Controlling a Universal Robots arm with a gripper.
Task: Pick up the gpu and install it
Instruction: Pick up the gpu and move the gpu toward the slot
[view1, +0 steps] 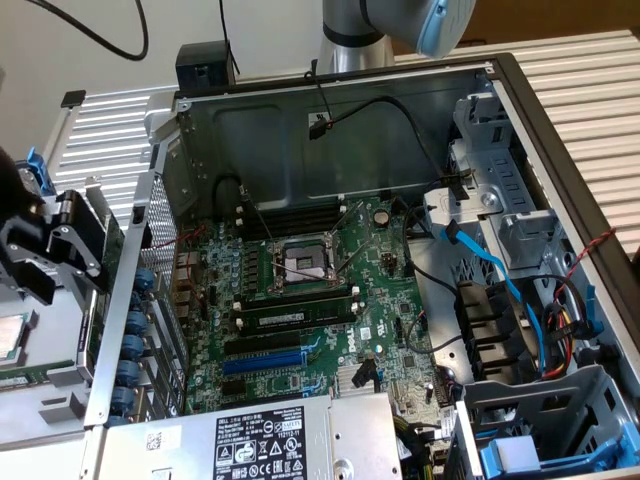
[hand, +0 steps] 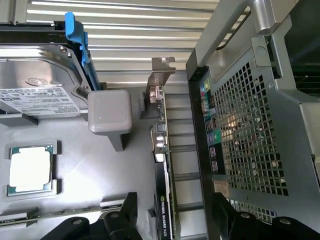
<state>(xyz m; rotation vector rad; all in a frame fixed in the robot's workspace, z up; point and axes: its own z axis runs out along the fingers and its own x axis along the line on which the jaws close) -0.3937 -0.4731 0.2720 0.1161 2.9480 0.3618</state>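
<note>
Black fingers (hand: 122, 220) of the gripper (hand: 173, 196) stood wide apart, one on each side of the gpu (hand: 163, 210), with a gap on both sides. The gpu stood on its edge at the edge of a grey tray (hand: 100, 170), just outside the open computer case (view1: 300, 140), at the exterior view's left. Its silver bracket (hand: 161, 75) was at the far end. A processor chip (hand: 30, 169) lay in the tray, and farther off a hard drive (hand: 35, 80). Inside the case the green motherboard (view1: 300, 290) lay flat.
</note>
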